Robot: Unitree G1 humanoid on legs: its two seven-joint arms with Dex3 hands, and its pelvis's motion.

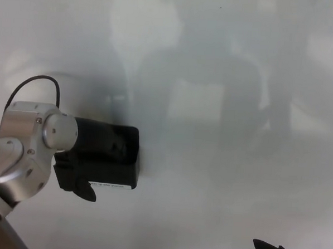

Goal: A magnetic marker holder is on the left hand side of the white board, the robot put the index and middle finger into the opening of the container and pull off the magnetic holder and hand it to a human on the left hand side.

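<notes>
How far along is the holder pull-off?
Done: left hand has reached the black magnetic marker holder. In hand: it sits at the holder, though whether the fingers are inside the opening is hidden. Left: the holder looks still against the whiteboard; pull-off and handover remain. No person in view.

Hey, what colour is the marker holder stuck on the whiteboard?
Black, with a thin white label strip along its bottom edge. The marker holder shows in the head view.
</notes>
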